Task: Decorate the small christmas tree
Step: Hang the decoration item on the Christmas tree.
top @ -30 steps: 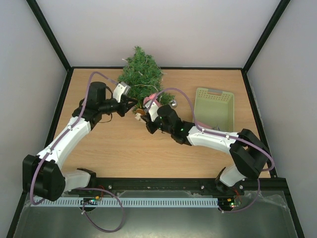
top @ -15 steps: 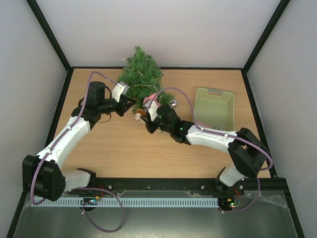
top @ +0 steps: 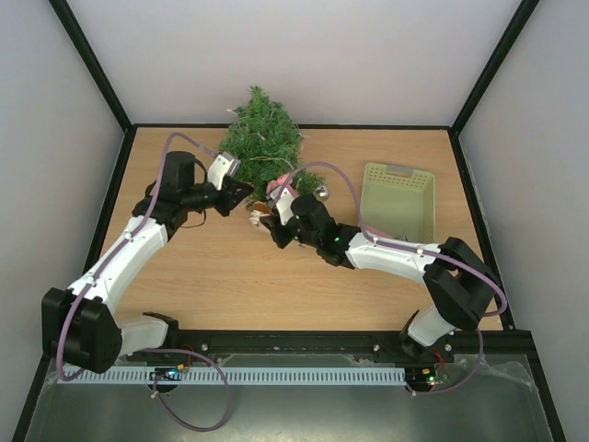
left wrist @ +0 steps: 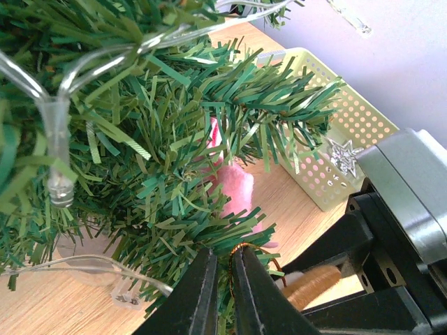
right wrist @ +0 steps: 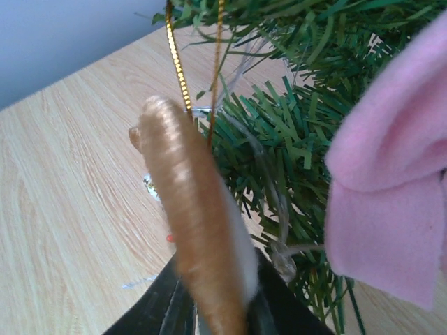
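Note:
The small christmas tree [top: 262, 138] stands at the back of the table and fills the left wrist view [left wrist: 140, 139]. A pink felt ornament [top: 281, 181] hangs on its right side. My right gripper [top: 269, 219] is shut on a tan thread-wound ornament [right wrist: 188, 202] with a white side, held at the tree's lower front. Its gold loop [right wrist: 178, 63] runs up into the branches. My left gripper [top: 243, 193] sits at the tree's lower left. Its jaws [left wrist: 223, 255] are almost closed, with the gold loop [left wrist: 241, 258] hooked around one finger.
A pale green perforated basket [top: 398, 198] stands right of the tree, with a silver star [left wrist: 343, 155] inside. A silver ball [top: 323, 192] lies between tree and basket. A clear light string [left wrist: 59, 139] runs through the branches. Walls enclose the table at back and sides.
Both grippers have stayed almost where they were. The ornament stays in the right gripper.

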Action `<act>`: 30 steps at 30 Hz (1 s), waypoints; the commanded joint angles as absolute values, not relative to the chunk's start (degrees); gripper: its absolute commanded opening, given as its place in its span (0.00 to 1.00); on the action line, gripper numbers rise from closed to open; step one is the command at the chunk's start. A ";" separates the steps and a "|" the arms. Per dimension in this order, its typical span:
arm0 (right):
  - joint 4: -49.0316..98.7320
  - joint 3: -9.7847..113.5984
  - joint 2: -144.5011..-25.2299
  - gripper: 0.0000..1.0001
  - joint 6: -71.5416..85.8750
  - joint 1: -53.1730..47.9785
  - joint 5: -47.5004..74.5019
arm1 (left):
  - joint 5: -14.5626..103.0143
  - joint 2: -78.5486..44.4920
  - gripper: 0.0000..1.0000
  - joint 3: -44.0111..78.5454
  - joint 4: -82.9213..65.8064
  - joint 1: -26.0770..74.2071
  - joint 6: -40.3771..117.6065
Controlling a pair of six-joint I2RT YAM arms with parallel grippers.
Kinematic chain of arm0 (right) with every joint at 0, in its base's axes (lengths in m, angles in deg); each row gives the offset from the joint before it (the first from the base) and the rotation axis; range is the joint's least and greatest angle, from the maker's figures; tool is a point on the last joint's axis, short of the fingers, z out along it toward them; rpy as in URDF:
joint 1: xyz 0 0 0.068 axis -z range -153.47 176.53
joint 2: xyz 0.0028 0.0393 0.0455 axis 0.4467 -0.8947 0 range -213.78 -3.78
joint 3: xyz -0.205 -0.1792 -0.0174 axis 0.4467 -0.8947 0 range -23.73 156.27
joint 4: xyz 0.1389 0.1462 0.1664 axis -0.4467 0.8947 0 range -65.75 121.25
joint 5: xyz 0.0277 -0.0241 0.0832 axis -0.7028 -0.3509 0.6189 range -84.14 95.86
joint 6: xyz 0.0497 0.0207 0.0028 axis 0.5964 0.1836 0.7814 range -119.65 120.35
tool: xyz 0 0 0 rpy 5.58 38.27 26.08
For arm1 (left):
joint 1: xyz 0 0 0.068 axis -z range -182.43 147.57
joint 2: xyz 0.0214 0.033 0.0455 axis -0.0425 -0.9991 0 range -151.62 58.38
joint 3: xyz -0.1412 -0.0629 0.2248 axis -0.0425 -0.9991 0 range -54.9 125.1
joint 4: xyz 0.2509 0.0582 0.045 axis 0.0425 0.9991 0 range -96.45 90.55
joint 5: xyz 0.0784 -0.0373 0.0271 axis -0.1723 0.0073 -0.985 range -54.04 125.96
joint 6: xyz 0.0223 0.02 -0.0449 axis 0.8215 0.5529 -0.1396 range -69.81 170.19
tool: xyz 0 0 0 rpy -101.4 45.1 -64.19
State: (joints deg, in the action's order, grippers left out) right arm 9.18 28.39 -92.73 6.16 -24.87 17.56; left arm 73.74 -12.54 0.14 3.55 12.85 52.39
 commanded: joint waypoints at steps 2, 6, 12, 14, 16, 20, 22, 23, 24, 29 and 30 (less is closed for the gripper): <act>11.00 29.88 -91.96 0.24 6.87 -24.70 15.98 | 75.16 -13.12 0.10 1.45 4.34 12.47 53.19; 11.02 29.62 -91.29 0.30 7.03 -24.64 15.66 | 75.32 -13.30 0.13 1.74 4.83 12.50 53.43; 11.42 29.23 -89.64 0.39 7.03 -24.64 15.22 | 76.12 -13.81 0.20 3.16 7.17 12.46 54.12; 11.47 28.96 -88.94 0.41 6.97 -24.65 15.03 | 76.17 -14.14 0.21 3.72 8.33 12.43 54.36; 11.53 28.86 -88.18 0.44 6.95 -24.71 14.98 | 76.36 -14.68 0.23 4.21 9.51 12.49 54.51; 11.79 28.78 -87.27 0.46 6.91 -24.66 15.36 | 76.54 -14.71 0.26 4.46 10.04 12.49 54.41; 11.93 28.74 -86.88 0.47 6.92 -24.71 15.27 | 76.32 -14.66 0.27 4.52 10.16 12.44 54.33; 11.99 28.70 -86.58 0.47 6.94 -24.64 15.33 | 76.23 -14.76 0.27 4.66 10.19 12.43 54.38; 11.89 28.59 -86.26 0.47 6.94 -24.63 15.27 | 76.01 -14.94 0.23 4.63 10.30 12.42 54.42; 10.58 27.76 -85.42 0.46 6.55 -24.67 13.20 | 75.07 -15.42 0.11 4.69 10.68 12.46 54.79; 10.23 27.65 -85.47 0.44 6.52 -24.69 12.45 | 74.92 -15.37 0.09 4.71 10.62 12.45 54.81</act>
